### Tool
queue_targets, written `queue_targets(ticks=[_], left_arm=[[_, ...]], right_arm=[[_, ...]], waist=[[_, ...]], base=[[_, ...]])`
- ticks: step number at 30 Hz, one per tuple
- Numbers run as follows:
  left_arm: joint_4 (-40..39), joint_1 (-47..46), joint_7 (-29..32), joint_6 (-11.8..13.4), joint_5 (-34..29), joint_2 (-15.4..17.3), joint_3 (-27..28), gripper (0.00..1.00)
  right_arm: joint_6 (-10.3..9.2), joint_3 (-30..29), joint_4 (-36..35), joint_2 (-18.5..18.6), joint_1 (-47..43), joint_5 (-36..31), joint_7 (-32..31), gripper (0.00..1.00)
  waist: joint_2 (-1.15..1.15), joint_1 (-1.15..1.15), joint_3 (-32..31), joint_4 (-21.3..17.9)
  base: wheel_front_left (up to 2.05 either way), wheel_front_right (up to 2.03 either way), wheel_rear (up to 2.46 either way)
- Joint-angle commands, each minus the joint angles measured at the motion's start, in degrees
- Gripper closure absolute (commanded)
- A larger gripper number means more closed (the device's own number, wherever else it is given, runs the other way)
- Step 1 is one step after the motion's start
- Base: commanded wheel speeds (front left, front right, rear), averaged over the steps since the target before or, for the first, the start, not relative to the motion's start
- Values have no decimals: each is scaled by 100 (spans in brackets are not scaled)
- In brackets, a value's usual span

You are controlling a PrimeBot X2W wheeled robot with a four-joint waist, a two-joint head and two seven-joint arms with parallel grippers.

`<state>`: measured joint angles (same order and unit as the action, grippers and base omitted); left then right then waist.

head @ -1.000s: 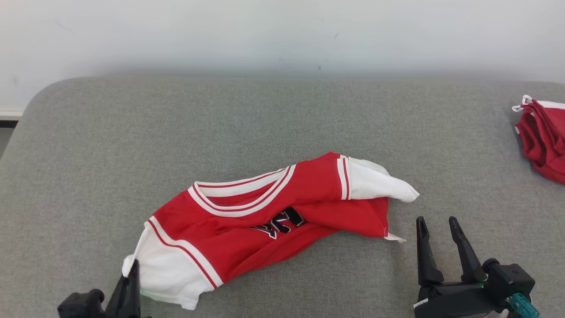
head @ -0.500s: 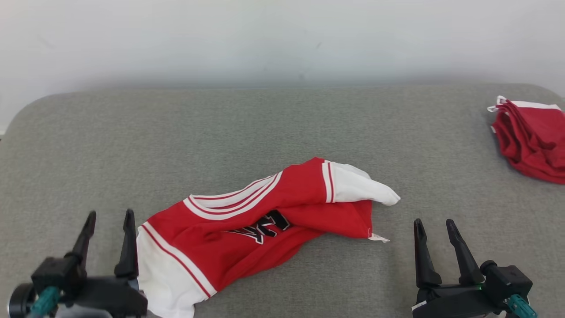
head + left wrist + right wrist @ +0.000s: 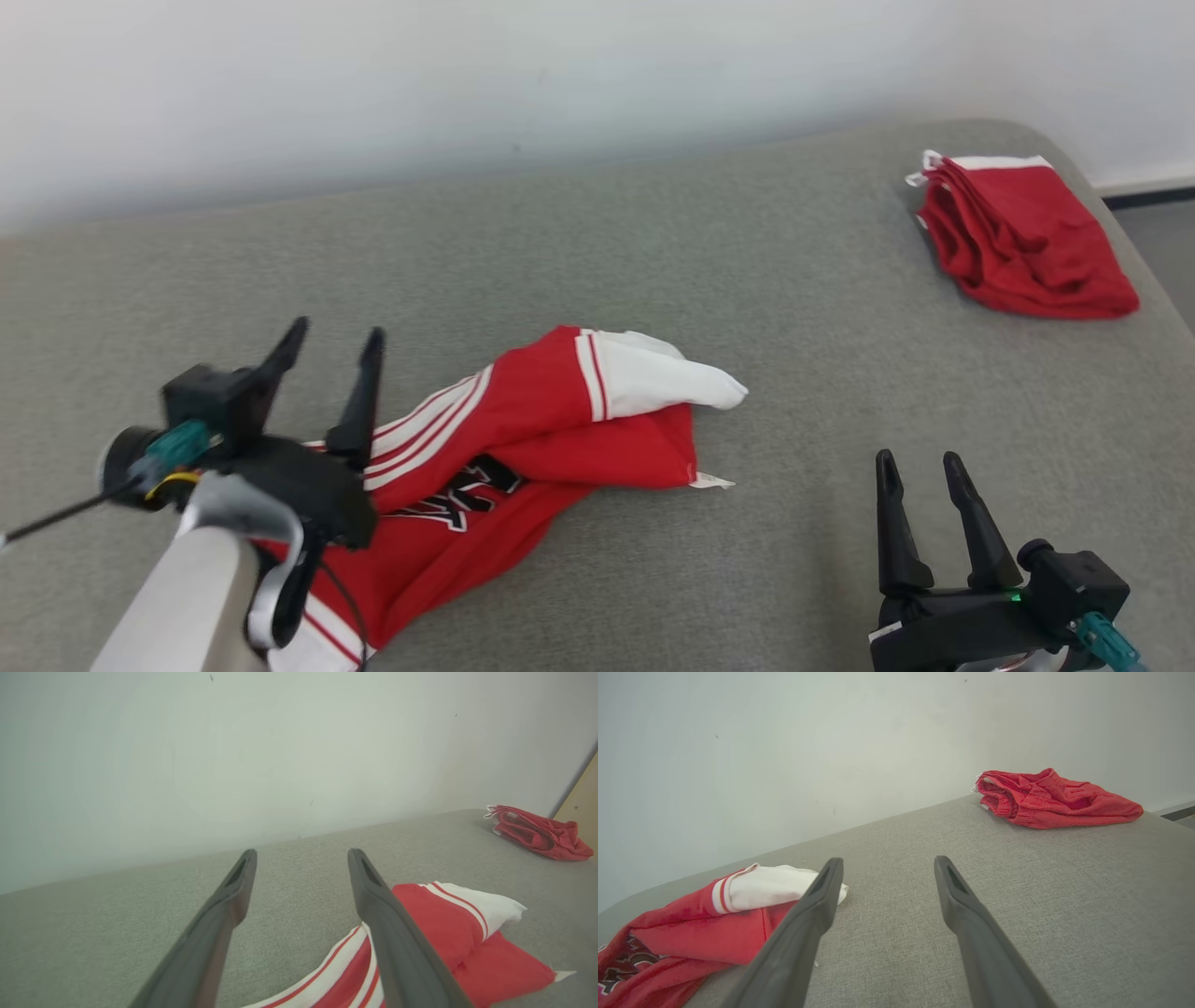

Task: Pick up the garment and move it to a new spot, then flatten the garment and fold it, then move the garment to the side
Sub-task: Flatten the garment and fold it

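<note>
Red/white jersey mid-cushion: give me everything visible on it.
The jersey is red, soft knit-looking fabric with a white sleeve edged in red-white stripes, a striped neckline, and black white-outlined lettering partly buried in folds. A small white tag sticks out at one corner. It lies crumpled, not flattened, stretched diagonally on the grey cushion. The open left gripper overlaps its near end in the head view, holding nothing; contact there cannot be told.

Rumpled garment (image 3: 541,420) on grey cushion (image 3: 747,261), left gripper (image 3: 337,328) near its collar
</note>
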<state>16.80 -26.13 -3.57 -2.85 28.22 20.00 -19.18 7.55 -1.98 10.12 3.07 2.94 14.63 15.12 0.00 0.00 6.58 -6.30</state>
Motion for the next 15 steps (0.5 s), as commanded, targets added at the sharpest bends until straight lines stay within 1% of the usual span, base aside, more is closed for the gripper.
queue_targets(ticks=[1,8,15], left_arm=[[100,-147,111,-60,58,-83,-67,0],[721,-738,707,-305,155,-289,-526,0],[1604,-1199,1303,-420,230,-297,-870,0]], right_arm=[[-15,-28,-22,-21,40,48,1,0],[-15,-43,-72,-30,87,132,1,0],[-15,-23,-84,-30,221,178,0,0]], waist=[[0,0,220,-293],[0,0,505,-583],[0,0,700,-789]], base=[[0,0,0],[0,0,0],[0,0,0]])
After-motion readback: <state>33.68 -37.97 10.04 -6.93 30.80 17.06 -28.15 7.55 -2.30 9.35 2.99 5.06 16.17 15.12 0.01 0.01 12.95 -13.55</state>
